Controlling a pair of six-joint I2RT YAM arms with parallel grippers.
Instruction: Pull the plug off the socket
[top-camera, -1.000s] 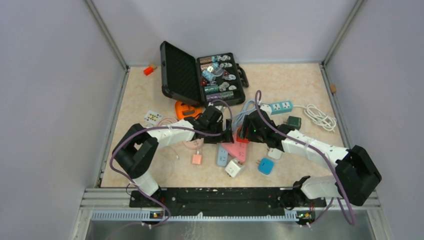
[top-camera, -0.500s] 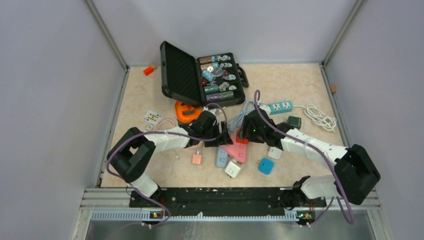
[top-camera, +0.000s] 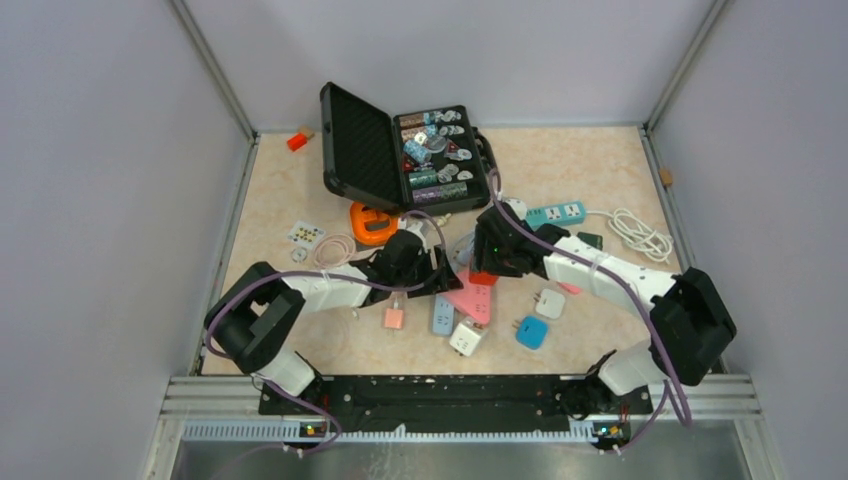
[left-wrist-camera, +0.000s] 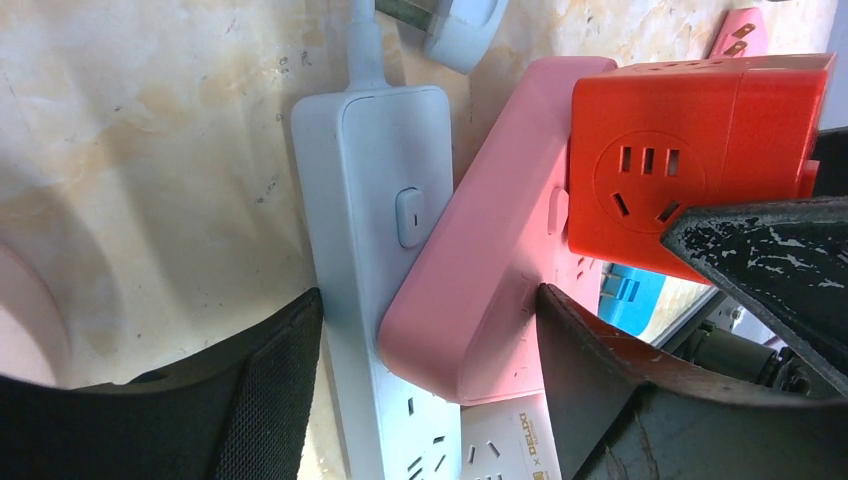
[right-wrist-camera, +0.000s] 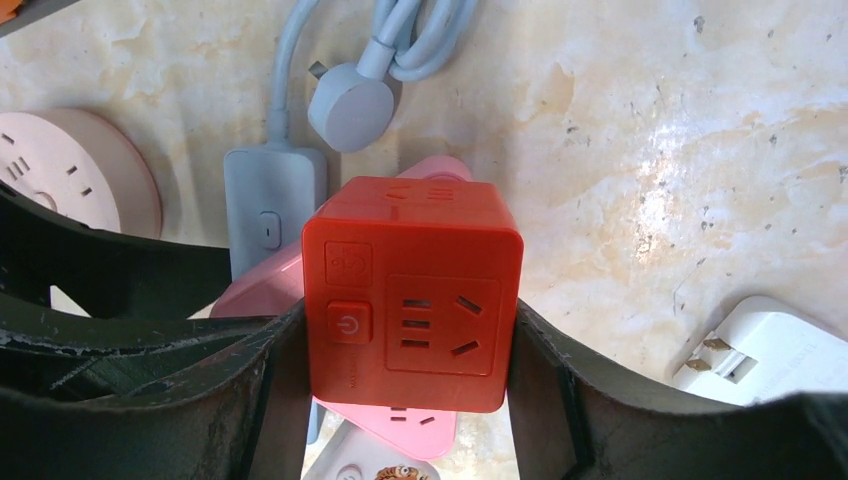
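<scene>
A red cube plug (right-wrist-camera: 410, 290) sits on a pink power strip (left-wrist-camera: 490, 270) near the table's middle; it also shows in the top view (top-camera: 482, 277). My right gripper (right-wrist-camera: 405, 330) is shut on the red cube's two sides. My left gripper (left-wrist-camera: 425, 330) is closed across the pink strip and the grey-white strip (left-wrist-camera: 370, 200) lying beside it, one finger on each outer edge. I cannot tell whether the cube's pins are still in the pink strip. In the top view the left gripper (top-camera: 437, 278) and right gripper (top-camera: 487, 262) are close together.
An open black case (top-camera: 400, 150) stands behind. An orange object (top-camera: 372, 222), a round pink socket (right-wrist-camera: 70, 165), a teal strip (top-camera: 556, 213) and a white cable coil (top-camera: 640, 235) lie around. White (top-camera: 467, 337), blue (top-camera: 531, 332) and pink (top-camera: 394, 318) adapters lie in front.
My right gripper has shifted a little back and left with the red cube. My left gripper has moved slightly left and nearer, staying on the strips.
</scene>
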